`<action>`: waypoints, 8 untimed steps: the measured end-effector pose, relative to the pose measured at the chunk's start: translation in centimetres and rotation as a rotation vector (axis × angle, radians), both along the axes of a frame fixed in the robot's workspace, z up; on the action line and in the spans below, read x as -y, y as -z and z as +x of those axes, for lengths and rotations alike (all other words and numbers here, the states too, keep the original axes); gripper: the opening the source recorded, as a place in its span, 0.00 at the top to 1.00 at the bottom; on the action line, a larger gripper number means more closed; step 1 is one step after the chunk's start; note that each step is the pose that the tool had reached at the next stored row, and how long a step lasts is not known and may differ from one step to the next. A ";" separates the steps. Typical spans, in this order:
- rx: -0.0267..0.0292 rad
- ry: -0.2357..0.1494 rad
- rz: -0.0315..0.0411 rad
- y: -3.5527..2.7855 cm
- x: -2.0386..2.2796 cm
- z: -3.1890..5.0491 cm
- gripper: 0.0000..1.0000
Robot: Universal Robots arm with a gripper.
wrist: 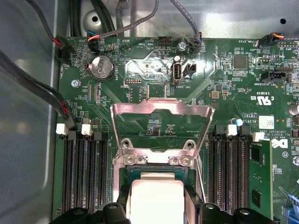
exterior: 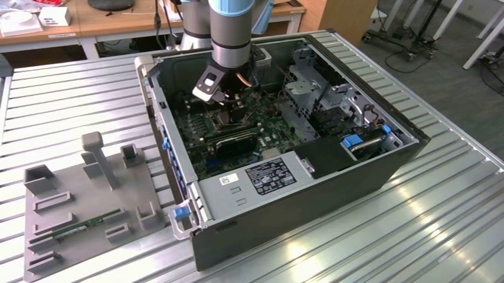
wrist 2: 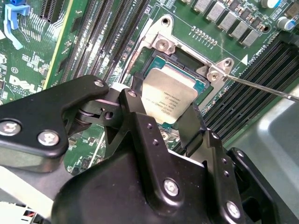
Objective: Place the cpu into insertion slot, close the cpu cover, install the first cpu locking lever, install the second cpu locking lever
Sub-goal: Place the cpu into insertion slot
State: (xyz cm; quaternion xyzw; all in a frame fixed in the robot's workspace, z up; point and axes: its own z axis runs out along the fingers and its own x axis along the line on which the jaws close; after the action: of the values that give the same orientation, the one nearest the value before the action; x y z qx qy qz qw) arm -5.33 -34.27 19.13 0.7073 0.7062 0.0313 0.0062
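Fingers gripping the cpu by its edges | poised over insertion slot | cpu cover open | best lowered level, corners aligned

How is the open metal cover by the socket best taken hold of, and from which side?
Probably by the free crossbar of the cover, the edge opposite its hinge. It is a thin frame swung open off the socket, so jaws could pinch that bar across its thickness, coming from the free end. The gripper holds the chip.

The arm reaches down, end effector gripping the cpu.
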 end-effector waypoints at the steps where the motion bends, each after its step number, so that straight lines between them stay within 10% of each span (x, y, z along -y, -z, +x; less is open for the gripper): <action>1: 0.0000 0.000 0.0000 0.00 0.00 0.01 0.46; 8: 0.0001 0.000 0.0001 0.02 0.00 0.03 0.46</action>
State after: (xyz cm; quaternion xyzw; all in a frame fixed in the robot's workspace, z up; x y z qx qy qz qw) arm -5.31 -34.27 19.11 0.7073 0.7061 0.0314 0.0062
